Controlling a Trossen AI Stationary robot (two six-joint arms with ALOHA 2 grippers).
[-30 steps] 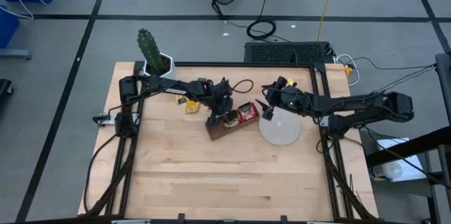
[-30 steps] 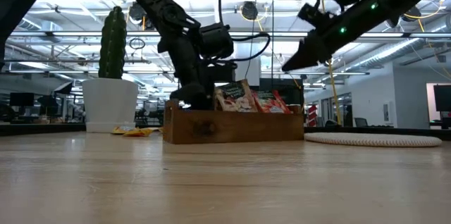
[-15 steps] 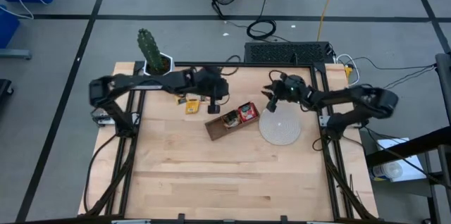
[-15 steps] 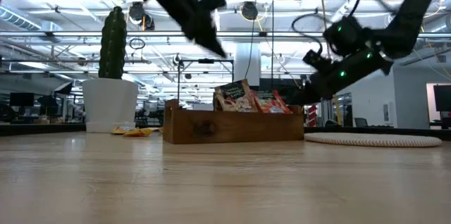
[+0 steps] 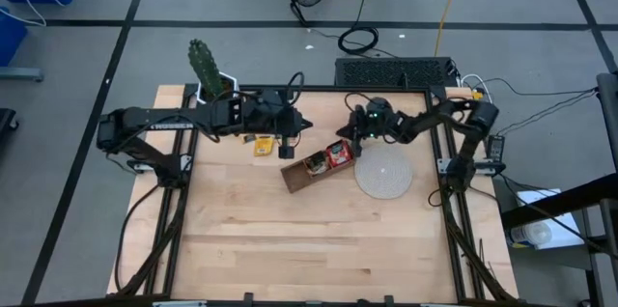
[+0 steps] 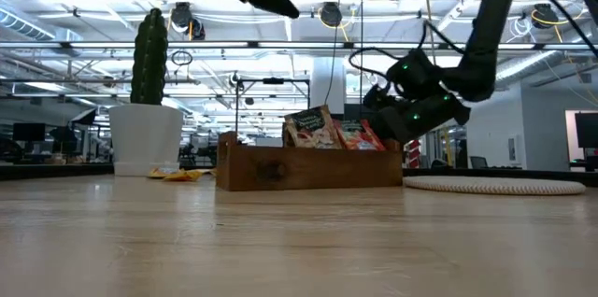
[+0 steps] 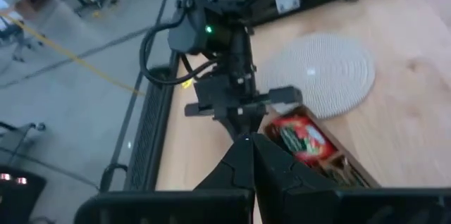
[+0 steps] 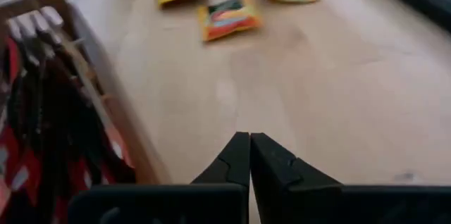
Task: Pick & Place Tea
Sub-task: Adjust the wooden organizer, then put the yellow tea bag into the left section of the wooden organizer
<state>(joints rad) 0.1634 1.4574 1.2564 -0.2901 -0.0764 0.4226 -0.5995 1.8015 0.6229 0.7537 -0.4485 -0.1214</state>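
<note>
The tea shows as red and brownish sachets (image 5: 329,157) standing upright in the brown wooden tray (image 5: 295,178). Several yellow-orange sachets (image 5: 261,143) lie flat on the table left of it, also seen in the right wrist view (image 8: 229,14). My left gripper (image 5: 305,124) is shut and empty, high above the table beyond the tray's left end (image 6: 280,3). My right gripper (image 5: 342,135) is shut and empty, low beside the tray's far right end (image 8: 248,137). Its fingers point toward the table's left over bare wood.
A round whitish woven disc (image 5: 383,174) lies right of the tray. A cactus in a white pot (image 5: 209,73) stands at the far left corner. The near half of the table (image 5: 319,249) is bare wood. A black frame runs along the table's edges.
My left gripper has risen out of the tray's left end almost straight up and tipped closer to level, staying shut. My right gripper has swung from above the disc's far left rim toward the table's left, sunk to just behind the tray and shut.
</note>
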